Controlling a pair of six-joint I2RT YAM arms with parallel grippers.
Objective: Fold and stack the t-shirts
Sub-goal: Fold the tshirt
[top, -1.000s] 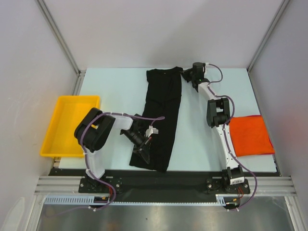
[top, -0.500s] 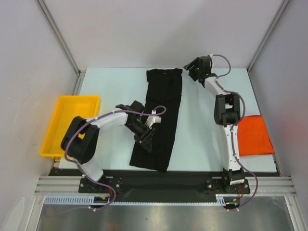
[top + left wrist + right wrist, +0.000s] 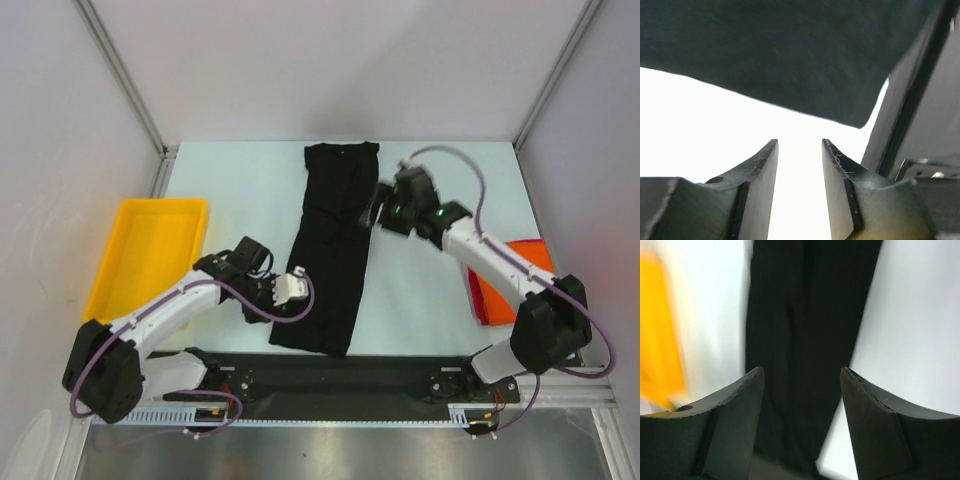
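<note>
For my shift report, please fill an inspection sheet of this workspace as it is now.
Surface: pale blue table top, no spill seen.
Job's things: long black cloth t-shirt lying as a narrow strip in the middle; folded orange-red cloth shirt at the right edge.
Clutter: yellow plastic tray at the left.
Hands: left hand open beside the black shirt's near left edge; right hand open over the shirt; both hold nothing.
Cables: purple cables along both arms.
Surroundings: grey walls; nothing else seen.
</note>
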